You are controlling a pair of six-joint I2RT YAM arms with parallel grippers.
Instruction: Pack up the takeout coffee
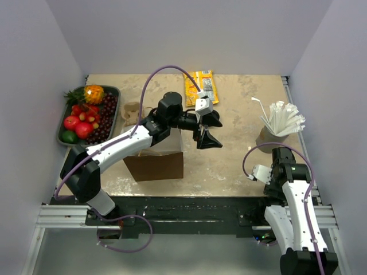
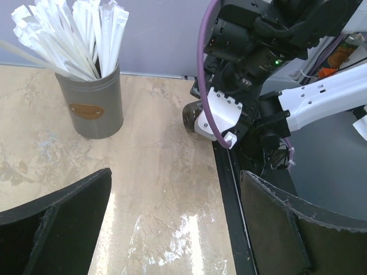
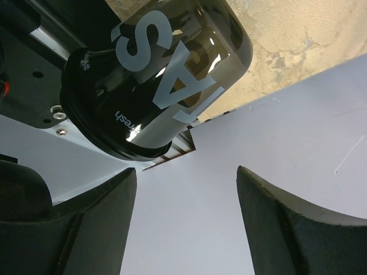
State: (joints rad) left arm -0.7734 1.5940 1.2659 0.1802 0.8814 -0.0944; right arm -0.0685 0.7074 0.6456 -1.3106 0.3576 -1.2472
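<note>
A dark takeout coffee cup (image 3: pixel 155 74) with white lettering lies on its side near the table's right front edge, just beyond my right gripper's (image 3: pixel 186 172) open, empty fingers. Its end also shows in the left wrist view (image 2: pixel 192 114), beside my right arm (image 1: pixel 292 183), which hides it in the top view. A brown paper bag (image 1: pixel 155 160) stands open at the front left of centre. My left gripper (image 1: pixel 213 132) is open and empty, held over the table to the right of the bag; it also shows in the left wrist view (image 2: pixel 176 173).
A grey holder of wrapped straws (image 1: pixel 275 129) stands at the right, also in the left wrist view (image 2: pixel 94 103). A tray of fruit (image 1: pixel 86 114) is at the far left. A yellow snack packet lies at the back. A tan paper item (image 1: pixel 132 112) lies beside the tray.
</note>
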